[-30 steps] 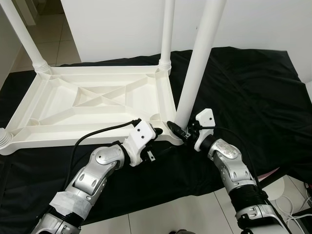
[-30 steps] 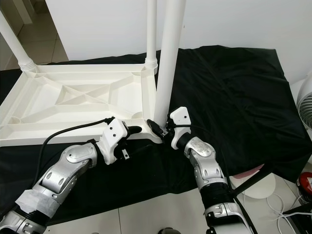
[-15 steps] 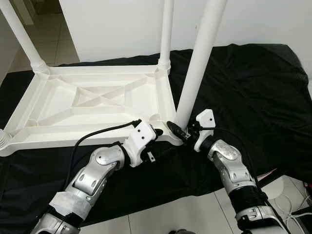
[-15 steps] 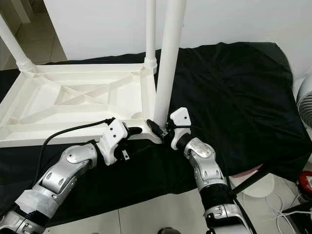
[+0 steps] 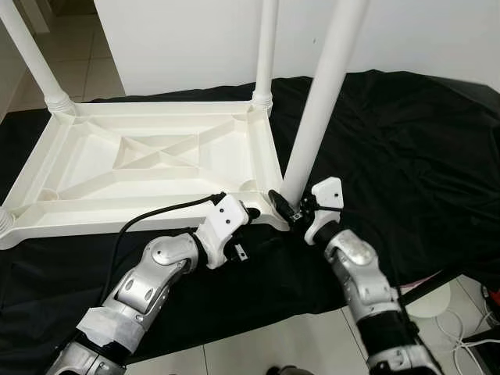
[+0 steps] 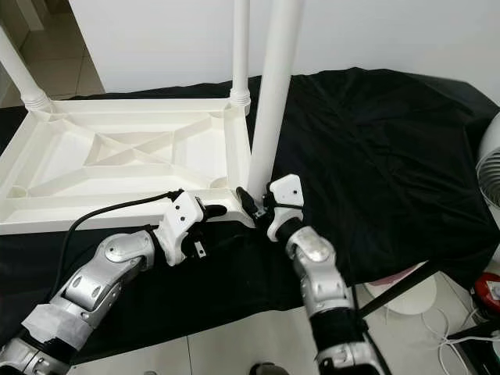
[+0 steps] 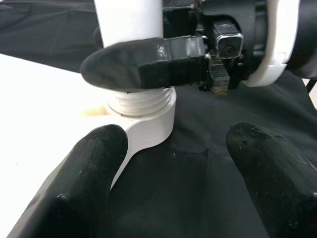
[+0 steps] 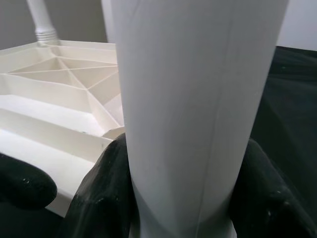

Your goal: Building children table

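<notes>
A white plastic children's table (image 5: pixel 156 160) lies upside down on a black cloth (image 5: pixel 406 148). Legs stand upright in its far left (image 5: pixel 31 55) and far right (image 5: pixel 266 47) corners. At the near right corner a third leg (image 5: pixel 320 101) stands in its threaded socket (image 7: pixel 143 106). My right gripper (image 5: pixel 286 206) is shut on this leg just above the socket, with its fingers (image 8: pixel 101 191) on either side of the leg (image 8: pixel 193 99). My left gripper (image 5: pixel 251 212) is open beside that corner. Its fingers (image 7: pixel 94 171) are spread wide in front of the socket and hold nothing.
The cloth covers a workbench on a tiled floor (image 5: pixel 266 344) and runs back to a white wall (image 5: pixel 187 39). At the near right are a white round base (image 6: pixel 492 148), cables (image 5: pixel 476 332) and a black rod (image 5: pixel 422 283). A black cable (image 5: pixel 156 212) loops from my left wrist over the table's near edge.
My right forearm has swung leftward under its wrist while its gripper stays on the leg. The left arm has stayed where it was. The view has shifted slightly.
</notes>
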